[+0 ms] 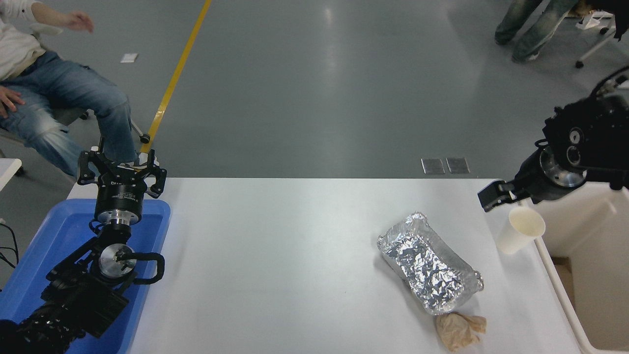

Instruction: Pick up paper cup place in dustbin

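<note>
The paper cup (pixel 520 229) is small and cream-white. It stands upright on the white table (pixel 295 255) near its right edge, just left of the dustbin (pixel 557 280). The dustbin is a large cream-beige bin beside the table's right side. My right gripper (pixel 506 199) comes in from the right edge. It hovers open just above and behind the cup's rim and holds nothing. My left gripper (pixel 123 169) is parked open at the lower left, over the blue tray.
A crumpled foil tray (pixel 428 263) lies left of the cup, with a tan paper wad (pixel 459 330) at its near end. A blue plastic tray (pixel 54 246) sits at the table's left. A seated person (pixel 59 98) is at the far left; another person's legs (pixel 533 27) are at the top right.
</note>
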Motion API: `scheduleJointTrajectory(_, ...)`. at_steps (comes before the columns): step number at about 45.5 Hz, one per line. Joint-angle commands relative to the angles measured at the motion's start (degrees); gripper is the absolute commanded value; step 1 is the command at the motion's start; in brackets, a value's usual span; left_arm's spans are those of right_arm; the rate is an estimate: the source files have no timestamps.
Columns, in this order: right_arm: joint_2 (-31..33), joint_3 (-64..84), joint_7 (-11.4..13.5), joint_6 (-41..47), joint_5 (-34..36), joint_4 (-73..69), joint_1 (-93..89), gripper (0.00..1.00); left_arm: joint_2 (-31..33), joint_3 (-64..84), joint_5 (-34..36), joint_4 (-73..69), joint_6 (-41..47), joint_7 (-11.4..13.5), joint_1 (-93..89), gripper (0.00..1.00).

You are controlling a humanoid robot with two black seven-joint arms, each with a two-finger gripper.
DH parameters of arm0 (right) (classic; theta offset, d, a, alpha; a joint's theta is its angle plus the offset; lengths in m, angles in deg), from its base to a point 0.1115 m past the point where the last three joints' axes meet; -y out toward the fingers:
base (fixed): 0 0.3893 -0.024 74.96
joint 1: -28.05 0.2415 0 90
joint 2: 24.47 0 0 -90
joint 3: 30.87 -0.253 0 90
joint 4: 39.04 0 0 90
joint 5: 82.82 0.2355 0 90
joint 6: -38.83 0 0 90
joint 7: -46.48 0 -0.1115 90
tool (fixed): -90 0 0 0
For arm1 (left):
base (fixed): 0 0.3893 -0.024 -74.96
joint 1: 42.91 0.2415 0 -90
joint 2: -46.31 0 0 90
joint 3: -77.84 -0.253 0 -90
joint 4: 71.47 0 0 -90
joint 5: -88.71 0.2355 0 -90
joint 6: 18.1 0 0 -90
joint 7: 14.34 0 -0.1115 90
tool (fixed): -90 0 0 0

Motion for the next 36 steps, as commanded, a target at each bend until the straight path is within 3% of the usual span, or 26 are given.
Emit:
scheduleJointTrajectory(1, 3.2, -3.0, -0.1, -5.0, -2.2, 12.4, -11.8, 1.00, 0.0, 0.0, 0.0, 0.0, 0.0, 0.0, 0.0, 0.99)
scheduleJointTrajectory(21, 3.6, -15.3, 0.5, -10.5, -1.7, 18.1, -23.6, 1.00, 0.0, 0.0, 0.0, 0.0, 0.0, 0.0, 0.0, 0.99)
scheduleJointTrajectory(36, 3.3, -17.6, 0.5, -12.9, -1.6, 21.0, -28.8, 0.80, 0.0, 0.0, 0.0, 0.0, 0.0, 0.0, 0.0, 0.99)
